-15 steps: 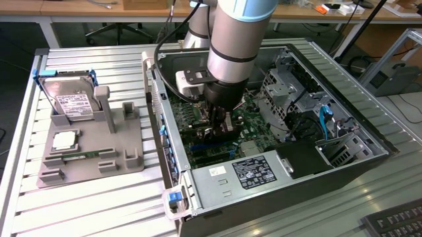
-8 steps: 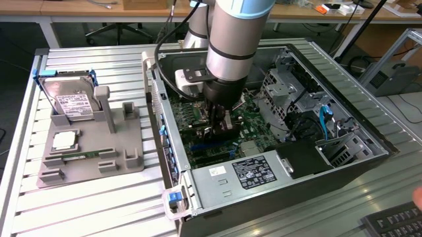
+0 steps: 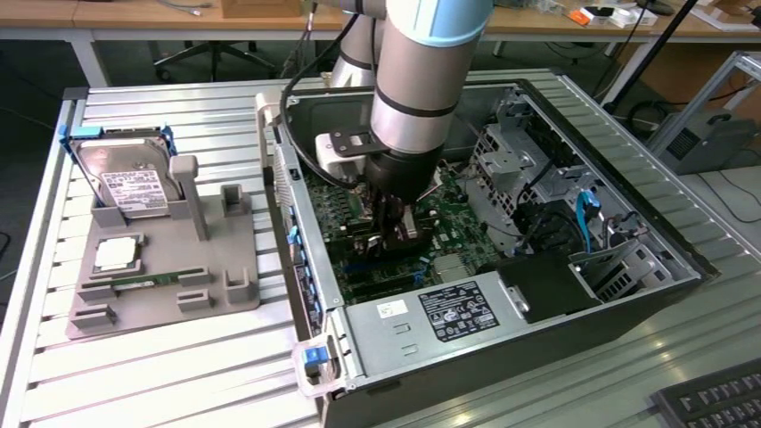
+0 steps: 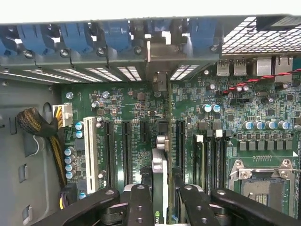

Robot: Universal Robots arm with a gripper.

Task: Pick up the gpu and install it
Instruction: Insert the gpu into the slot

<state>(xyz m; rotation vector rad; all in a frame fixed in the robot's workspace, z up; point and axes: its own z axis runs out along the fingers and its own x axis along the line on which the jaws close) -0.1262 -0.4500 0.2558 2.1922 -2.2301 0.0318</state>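
**Card on its edge inside the computer**

The computer case lies open on the bench. Beside it, on the exterior view's left, a grey holder keeps a hard drive and a small green stick. Inside the case are the green board, a silver power box and blue cables. The claw is closed on the gpu. The gpu stands on its thin edge between the long black slots. Its long side points toward the case's back wall with the blue clips.
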